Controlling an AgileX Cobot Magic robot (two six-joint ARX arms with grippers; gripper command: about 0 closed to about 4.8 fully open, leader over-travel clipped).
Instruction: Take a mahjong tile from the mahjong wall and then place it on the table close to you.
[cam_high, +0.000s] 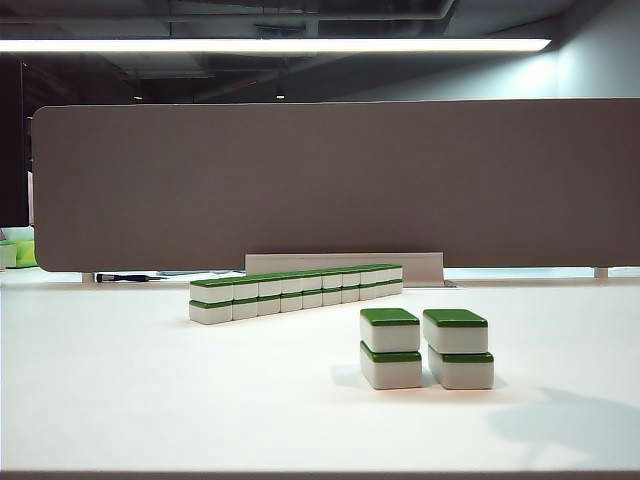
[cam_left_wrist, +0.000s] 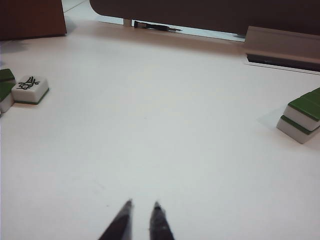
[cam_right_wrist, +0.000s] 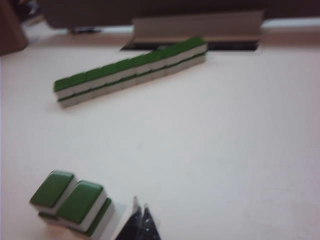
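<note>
Both my grippers are pinched nearly closed, empty: left gripper (cam_left_wrist: 142, 205) over bare table (cam_left_wrist: 150, 125); right gripper (cam_right_wrist: 140, 206) short of paired stacks (cam_right_wrist: 70, 202), mahjong wall (cam_right_wrist: 131, 70) beyond.

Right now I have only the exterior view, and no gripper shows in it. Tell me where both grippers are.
Observer: The right gripper hangs shut and empty over the table, short of the pair of stacks.
Operator: Now the left one.
Observer: The left gripper is almost closed and empty, over bare table, well short of the mahjong wall.
Operator: Report anything else I can't see.
Observer: One face-up tile lies at the edge of the left wrist view, apart from the wall.
</note>
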